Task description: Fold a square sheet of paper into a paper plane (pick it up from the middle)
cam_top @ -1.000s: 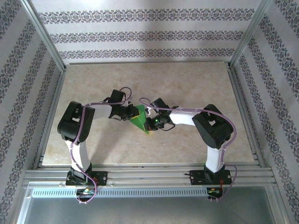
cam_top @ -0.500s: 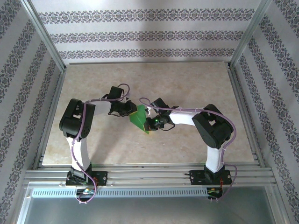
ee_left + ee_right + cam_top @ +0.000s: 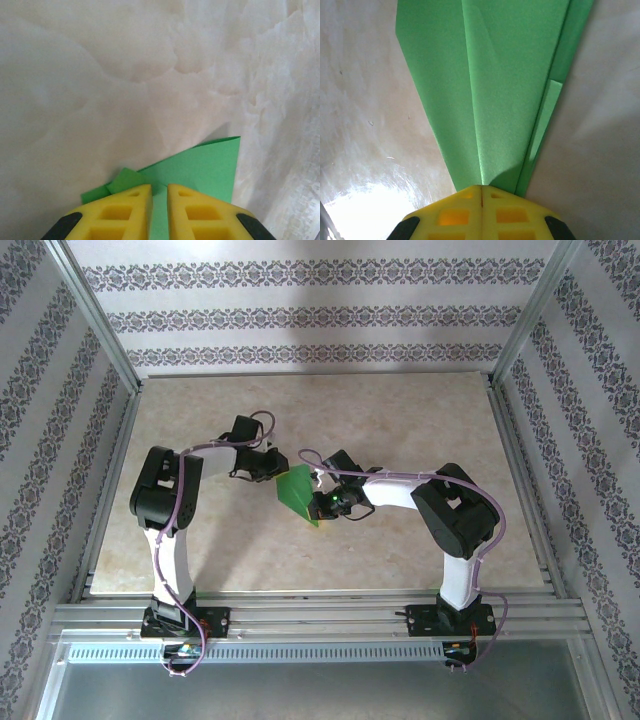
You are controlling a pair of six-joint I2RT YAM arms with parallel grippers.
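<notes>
Top view, paper: bright green creased paper sheet (image 3: 298, 492) near the middle of the beige marbled surface (image 3: 420, 420), between both end effectors.
Top view, arms: left end effector (image 3: 270, 468) at its far-left edge; right end effector (image 3: 320, 504) at its near-right side.
Left wrist view: yellow fingers (image 3: 127, 202) a narrow slit apart over the paper sheet (image 3: 205, 162); whether they grip it cannot be told.
Right wrist view: right end effector (image 3: 481, 189) pressed together, clamped on the paper sheet's (image 3: 495, 75) narrow end.

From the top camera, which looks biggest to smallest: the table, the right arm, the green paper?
1. table
2. right arm
3. green paper
The arm is nearer the camera, yet clearly bigger.
</notes>
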